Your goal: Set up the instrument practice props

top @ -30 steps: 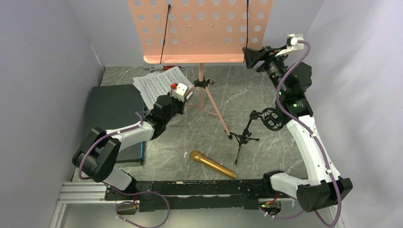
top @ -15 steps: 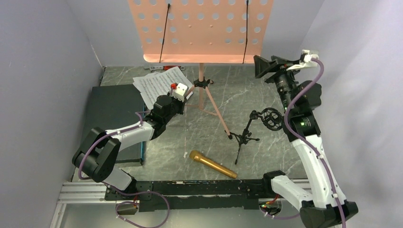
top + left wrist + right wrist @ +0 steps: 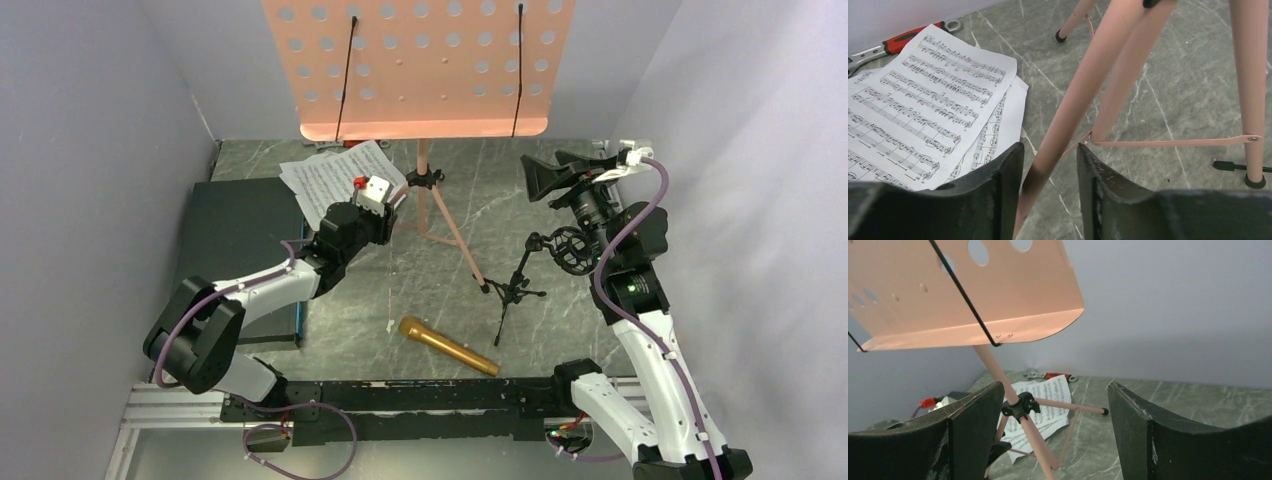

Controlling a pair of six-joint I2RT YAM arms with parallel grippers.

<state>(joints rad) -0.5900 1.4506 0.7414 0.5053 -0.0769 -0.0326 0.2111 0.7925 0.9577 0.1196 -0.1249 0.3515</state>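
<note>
Plainly staves, perhaps lettering, on pages

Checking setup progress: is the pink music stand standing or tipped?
Upright: the music stand rests on its spread tripod legs, desk raised above them.

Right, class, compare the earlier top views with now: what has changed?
The right gripper has pulled away from the lower right corner of the music stand, moving down and rightward, jaws open and empty. The left gripper has loosened around the leg. The sheet music, microphone and mic stand have stayed put.
</note>
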